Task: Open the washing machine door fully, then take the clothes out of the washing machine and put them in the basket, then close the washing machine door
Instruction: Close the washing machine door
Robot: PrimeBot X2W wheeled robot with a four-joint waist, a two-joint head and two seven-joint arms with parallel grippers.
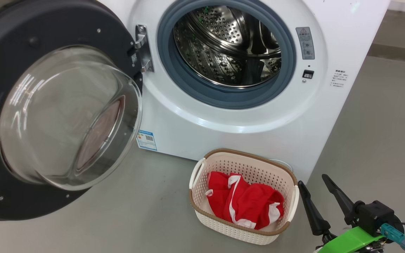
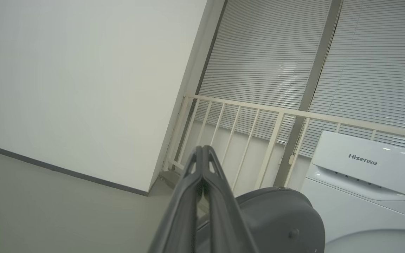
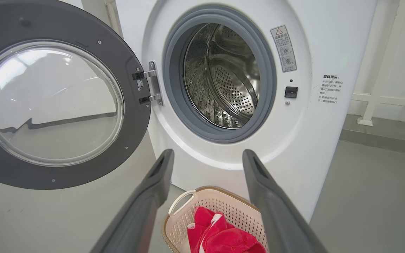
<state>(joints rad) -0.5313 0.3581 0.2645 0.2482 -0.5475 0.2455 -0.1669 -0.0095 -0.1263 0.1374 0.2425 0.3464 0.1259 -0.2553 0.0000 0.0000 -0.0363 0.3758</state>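
The left gripper [image 2: 202, 151] is pinched tight, its two dark fingers [image 2: 188, 196] meeting at the tips with nothing between them. It points up and away towards a pale wall [image 2: 83, 70], a cream railing [image 2: 258, 112] and slatted blinds [image 2: 265, 52]. A dark grey rounded shell [image 2: 280, 218] sits just behind the fingers, next to the white front of the washing machine [image 2: 360, 165]. I cannot tell whether the fingers touch it.

The right gripper [image 1: 311, 180] is spread wide and holds nothing. In the head view it hangs just right of the basket [image 1: 244, 154], with its nearer finger close to the basket's right handle but apart from it. In its own wrist view, the right gripper [image 3: 207, 154] frames the lower curve of the washing machine [image 3: 223, 165], with the basket [image 3: 188, 196] below.

The washing machine door [image 1: 65, 116] stands wide open to the left on its metal hinge [image 1: 142, 49], and its glass bowl bulges outward. The grey rubber ring [image 1: 230, 98] borders the open mouth, and only bare steel shows in the perforated drum [image 1: 227, 45].

The clothes [image 1: 244, 200], red with white trim, lie bunched inside the basket below its brown rim. The basket stands on the grey floor [image 1: 135, 211] just in front of the machine's lower right. Bare floor stretches between the door's lower edge and the basket, and more lies open to the right of the machine.
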